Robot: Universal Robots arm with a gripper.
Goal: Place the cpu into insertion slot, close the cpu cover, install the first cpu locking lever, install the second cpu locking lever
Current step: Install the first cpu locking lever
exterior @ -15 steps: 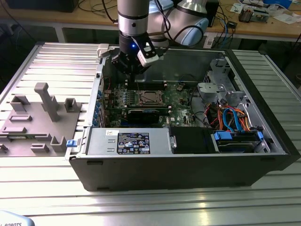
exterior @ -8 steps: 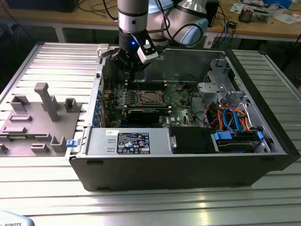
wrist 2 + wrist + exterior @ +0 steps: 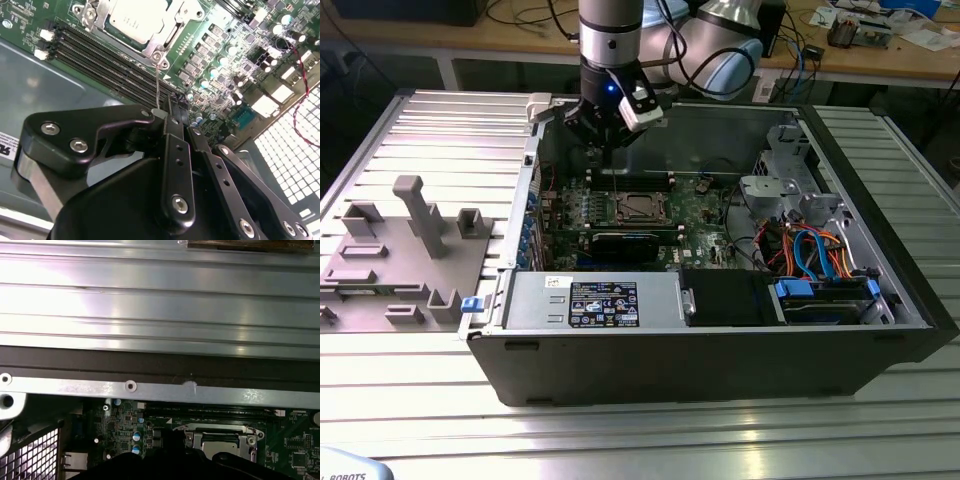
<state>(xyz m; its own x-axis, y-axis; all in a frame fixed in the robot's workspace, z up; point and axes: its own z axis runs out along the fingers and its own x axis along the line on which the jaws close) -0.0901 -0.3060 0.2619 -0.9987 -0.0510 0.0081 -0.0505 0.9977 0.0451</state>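
Though covered, dull silver cpu [image 3: 132, 20]

Light: bright, from overhead
Glare: white sheen on the ribbed metal counter [image 3: 650, 435] near the exterior view's front edge
Shadow: case interior [image 3: 720, 140] dim
Focus: end effector [image 3: 170, 150] slightly soft

We see our arm [image 3: 611, 40] reaching straight down from above, wrist vertical. In the second wrist view our gripper [image 3: 167, 114] has its black fingers [image 3: 176, 165] drawn together, pinching a thin metal wire between the tips.
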